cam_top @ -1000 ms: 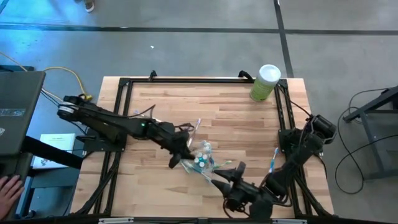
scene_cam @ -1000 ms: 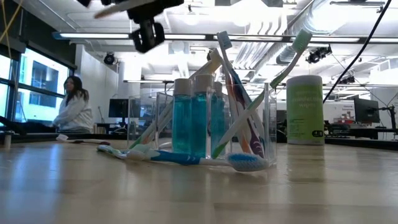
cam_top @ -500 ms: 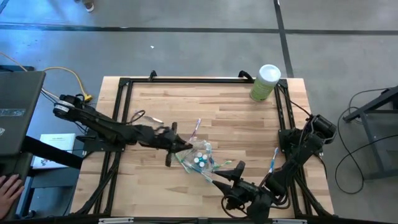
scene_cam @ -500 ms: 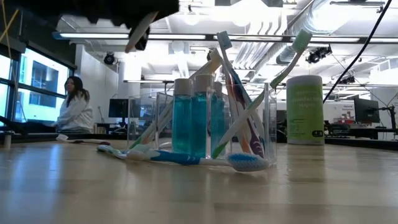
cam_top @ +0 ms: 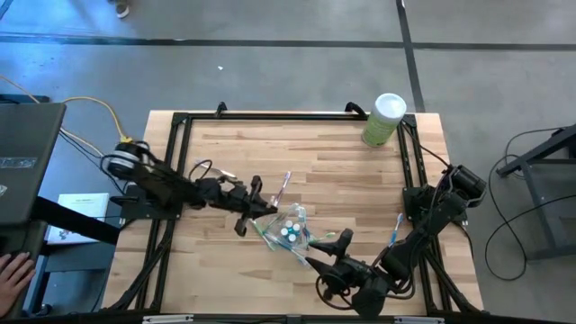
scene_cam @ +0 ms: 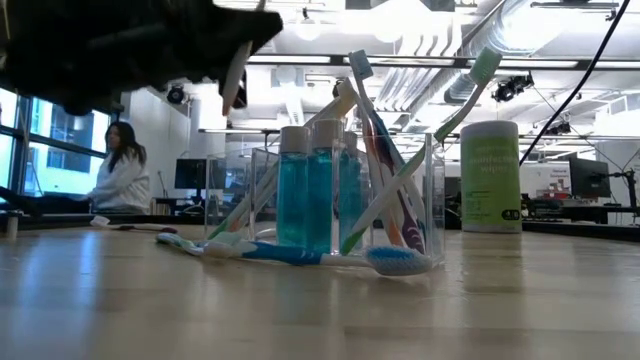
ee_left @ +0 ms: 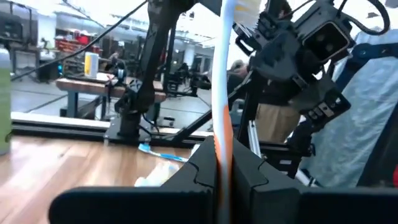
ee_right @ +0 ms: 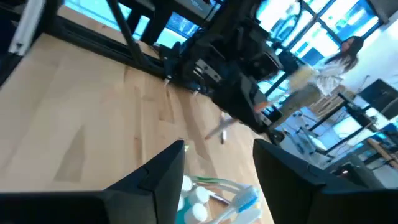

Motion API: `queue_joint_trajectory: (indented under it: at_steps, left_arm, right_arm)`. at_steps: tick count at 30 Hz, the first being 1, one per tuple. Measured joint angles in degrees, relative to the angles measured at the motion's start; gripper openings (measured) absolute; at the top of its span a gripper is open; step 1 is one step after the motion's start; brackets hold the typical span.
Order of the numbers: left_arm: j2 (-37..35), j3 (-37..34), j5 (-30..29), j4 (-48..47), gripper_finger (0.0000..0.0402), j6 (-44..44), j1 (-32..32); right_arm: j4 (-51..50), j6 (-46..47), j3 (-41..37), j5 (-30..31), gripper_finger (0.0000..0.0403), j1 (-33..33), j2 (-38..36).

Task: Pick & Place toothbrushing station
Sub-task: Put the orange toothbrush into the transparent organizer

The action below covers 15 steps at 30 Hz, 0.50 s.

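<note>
The toothbrushing station is a clear cup (cam_top: pixel 292 229) (scene_cam: pixel 335 200) standing on the wooden table. It holds teal bottles, white caps and several slanting toothbrushes. My left gripper (cam_top: pixel 252 209) (ee_left: pixel 222 169) hovers just left of the cup, shut on a white-and-orange toothbrush (ee_left: pixel 222 74) (scene_cam: pixel 237 72). My right gripper (cam_top: pixel 324 251) (ee_right: pixel 219 180) is open at the cup's near right side, with the cup's caps (ee_right: pixel 198 200) showing between its fingers. I cannot tell whether it touches the cup. My left gripper pinches the toothbrush's shaft (ee_left: pixel 222 140), where white turns to orange, between its two fingers. The fingers lie across the shaft, which sticks out well past them. The brush is lifted clear of the table.
Loose toothbrushes lie beside the cup (scene_cam: pixel 250 250) (scene_cam: pixel 400 260), one farther back (cam_top: pixel 284 184) and a blue one by the right arm (cam_top: pixel 396 232). A tall pale-green canister (cam_top: pixel 385 119) stands at the far right corner. A black frame (cam_top: pixel 270 115) rims the table.
My left gripper has drawn back a little toward the table's left edge. It has tipped up from pointing down to about level, and it still holds the toothbrush. My right gripper has rolled slightly in place by the cup.
</note>
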Motion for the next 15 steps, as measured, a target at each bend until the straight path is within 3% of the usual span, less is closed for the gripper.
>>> queue_joint_trajectory:
  at_steps: [4, 8, 15]
  left_arm:
    - [6.9, 0.1, 4.8, 5.3, 0.0007, -3.4, 2.6]
    - [11.0, 0.7, 5.3, 5.6, 0.0007, -4.3, 3.0]
    - [11.2, 0.5, 5.1, 5.4, 0.0007, 0.0, 1.9]
  right_arm:
    - [0.3, 0.3, 0.0, -0.6, 0.0183, 0.0, 0.0]
    - [0.6, 0.3, 0.0, -0.6, 0.0183, 0.0, 0.0]
    - [0.6, 0.3, 0.0, -0.5, 0.0183, -0.4, 0.0]
